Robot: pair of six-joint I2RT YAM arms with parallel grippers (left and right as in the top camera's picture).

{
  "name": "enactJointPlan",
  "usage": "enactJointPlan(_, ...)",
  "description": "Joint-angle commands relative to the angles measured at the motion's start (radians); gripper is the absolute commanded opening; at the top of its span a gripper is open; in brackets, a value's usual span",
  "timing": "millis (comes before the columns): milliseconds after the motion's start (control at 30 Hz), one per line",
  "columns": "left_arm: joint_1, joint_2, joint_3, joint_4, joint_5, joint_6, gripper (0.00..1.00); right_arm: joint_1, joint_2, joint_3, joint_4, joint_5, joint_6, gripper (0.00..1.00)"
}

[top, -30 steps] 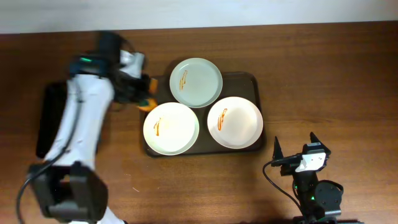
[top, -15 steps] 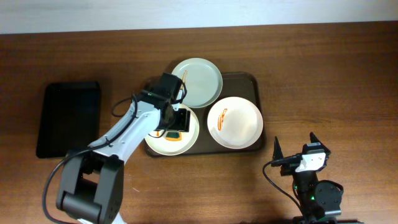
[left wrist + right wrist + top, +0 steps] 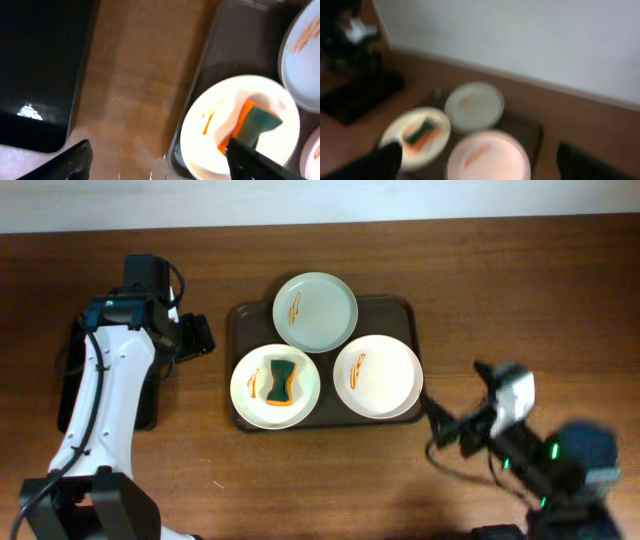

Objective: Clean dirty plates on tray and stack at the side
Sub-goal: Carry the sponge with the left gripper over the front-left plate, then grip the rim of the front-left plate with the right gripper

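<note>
Three dirty plates lie on the dark brown tray point(image 3: 410, 315): a pale green one point(image 3: 315, 311) at the back, a white one point(image 3: 377, 376) at the front right, and a white one point(image 3: 250, 395) at the front left. Each shows an orange sauce streak. A green and orange sponge point(image 3: 280, 380) rests on the front left plate point(image 3: 210, 135). My left gripper point(image 3: 195, 337) hangs open and holds nothing, left of the tray, over bare wood point(image 3: 159, 152). The right gripper point(image 3: 458, 400) is open, right of the tray, facing the plates point(image 3: 482, 165).
A smaller black tray point(image 3: 75, 380) lies at the left edge of the table, partly under my left arm. A pale wall point(image 3: 520, 40) runs behind the table.
The left gripper opened and left the sponge on the front left plate, then swung back left toward the black tray. The right arm rose and turned toward the tray.
</note>
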Motion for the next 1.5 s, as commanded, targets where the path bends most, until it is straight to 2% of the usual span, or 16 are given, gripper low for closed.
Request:
enactJointPlan(0, -0.001, -0.003, 0.003, -0.001, 0.025, 0.025, 0.74, -0.003, 0.377, 0.425, -0.194, -0.332, -0.003, 0.99)
enactJointPlan(67, -0.001, -0.003, -0.002, -0.001, 0.059, 0.053, 0.72, 0.0, 0.57, 0.553, -0.222, -0.51, 0.063, 0.98)
enactJointPlan(100, -0.001, -0.003, -0.011, -0.001, 0.099, 0.087, 0.71, 0.021, 0.642, 0.565, -0.191, -0.494, 0.112, 0.89)
enactJointPlan(133, -0.001, -0.003, -0.018, 0.0, 0.109, 0.097, 0.71, 0.057, 0.71, 0.57, -0.192, -0.407, 0.156, 0.82)
enactJointPlan(167, -0.001, -0.003, -0.026, 0.0, 0.109, 0.097, 0.74, 0.139, 0.799, 0.571, -0.215, -0.183, 0.206, 0.79)
enactJointPlan(200, -0.001, -0.002, -0.03, 0.001, 0.109, 0.096, 0.79, 0.274, 0.941, 0.571, -0.213, 0.157, 0.302, 0.94)
enactJointPlan(233, -0.001, -0.002, -0.03, 0.004, 0.109, 0.096, 0.82, 0.332, 1.037, 0.571, -0.194, 0.245, 0.345, 0.9)
enactJointPlan(267, -0.001, -0.002, -0.03, 0.004, 0.109, 0.096, 0.86, 0.366, 1.112, 0.572, -0.17, 0.238, 0.349, 0.79)
enactJointPlan(367, -0.001, -0.002, -0.03, 0.004, 0.109, 0.096, 0.92, 0.444, 1.323, 0.573, -0.012, 0.192, 0.355, 0.73)
enactJointPlan(400, -0.001, -0.002, -0.03, 0.004, 0.109, 0.096, 0.95, 0.463, 1.357, 0.573, 0.032, 0.18, 0.354, 0.65)
enactJointPlan(500, -0.001, -0.002, -0.03, 0.011, 0.109, 0.096, 0.93, 0.485, 1.384, 0.572, 0.063, 0.23, 0.354, 0.45)
enactJointPlan(633, -0.001, -0.002, -0.03, 0.013, 0.109, 0.096, 0.88, 0.495, 1.451, 0.57, 0.055, 0.248, 0.354, 0.45)
enactJointPlan(833, -0.001, -0.002, -0.03, 0.012, 0.13, 0.096, 0.84, 0.496, 1.476, 0.57, 0.002, 0.232, 0.359, 0.36)
enactJointPlan(1100, -0.001, -0.002, -0.03, 0.013, 0.138, 0.096, 0.84, 0.496, 1.476, 0.57, -0.063, 0.169, 0.472, 0.33)
enactJointPlan(1200, -0.001, -0.002, -0.03, 0.015, 0.138, 0.096, 0.79, 0.496, 1.478, 0.57, -0.076, 0.176, 0.493, 0.21)
enactJointPlan(1467, -0.001, -0.002, -0.032, 0.012, 0.23, 0.142, 0.74, 0.496, 1.51, 0.568, -0.072, 0.174, 0.493, 0.16)
